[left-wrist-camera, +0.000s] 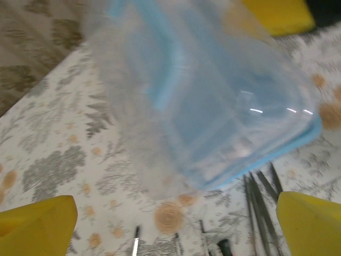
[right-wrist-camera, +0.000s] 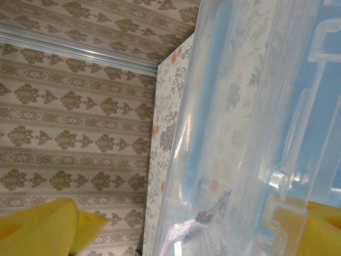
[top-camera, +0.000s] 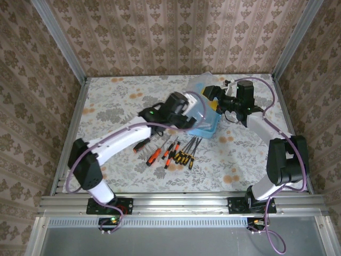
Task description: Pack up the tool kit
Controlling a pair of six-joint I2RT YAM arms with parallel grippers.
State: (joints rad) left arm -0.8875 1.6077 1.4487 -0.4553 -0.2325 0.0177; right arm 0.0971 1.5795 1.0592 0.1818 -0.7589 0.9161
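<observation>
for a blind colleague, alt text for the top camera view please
A clear blue case at the middle of a floral table, with the left hand and right hand at it. Orange and black screwdrivers lie loose on its near side.

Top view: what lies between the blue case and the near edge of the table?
A loose row of screwdrivers, some orange-handled and some black-and-yellow, lies on the table just in front of the blue case. The top view shows this.

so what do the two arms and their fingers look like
Both the left arm and right arm have white shells, black joints and a purple cable running alongside. The fingers of both are yellow. A small green light sits near the left wrist.
</observation>
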